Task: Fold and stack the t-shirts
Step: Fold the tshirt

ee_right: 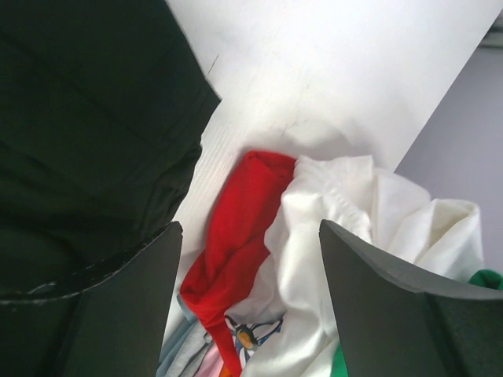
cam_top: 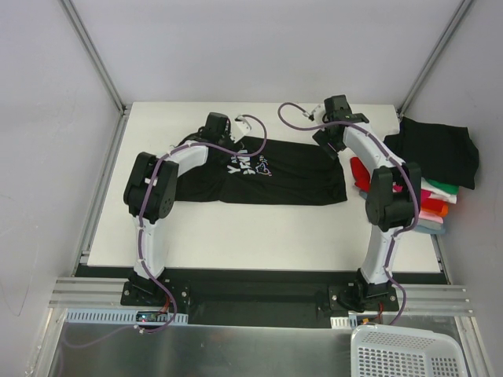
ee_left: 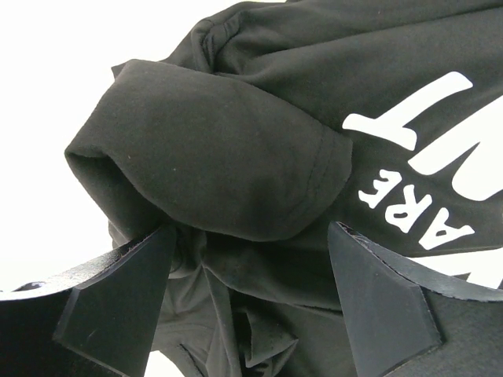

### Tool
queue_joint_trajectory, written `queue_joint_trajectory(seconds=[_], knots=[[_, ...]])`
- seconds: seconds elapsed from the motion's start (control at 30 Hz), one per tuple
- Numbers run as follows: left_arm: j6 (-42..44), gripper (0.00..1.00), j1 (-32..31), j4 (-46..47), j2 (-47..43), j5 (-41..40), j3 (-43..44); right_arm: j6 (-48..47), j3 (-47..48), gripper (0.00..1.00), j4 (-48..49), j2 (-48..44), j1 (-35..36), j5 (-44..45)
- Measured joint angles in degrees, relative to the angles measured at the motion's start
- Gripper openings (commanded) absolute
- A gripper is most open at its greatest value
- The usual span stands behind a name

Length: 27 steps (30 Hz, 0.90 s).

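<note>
The black t-shirt (cam_top: 291, 177) lies flat, its long axis running left to right. Its bunched end sits between the spread jaws of the left gripper (ee_left: 251, 236). The right gripper (ee_right: 247, 236) is also spread, with the black cloth beside one jaw and a red t-shirt (ee_right: 240, 212) between them.

White "ARE" lettering on black t-shirt (ee_left: 236, 157)
</note>
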Motion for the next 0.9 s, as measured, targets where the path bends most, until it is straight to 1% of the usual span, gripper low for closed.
queue_joint_trajectory(seconds=[0.17, 0.53, 0.73, 0.9], knots=[[-0.02, 0.78, 0.0, 0.13, 0.24, -0.02, 0.59, -0.44, 5.01, 0.74, -0.87, 2.64, 0.0, -1.27], [-0.04, 0.77, 0.0, 0.15, 1.11, -0.39, 0.63, -6.47, 7.54, 0.73, -4.63, 5.44, 0.63, -2.14], [-0.07, 0.76, 0.02, 0.17, 1.11, -0.9, 0.63, -9.55, 10.47, 0.73, -5.51, 7.91, 0.7, -2.12], [-0.09, 0.76, 0.02, 0.17, 1.11, -1.03, 0.61, -11.63, 11.13, 0.73, -6.03, 9.16, 0.76, -2.12]])
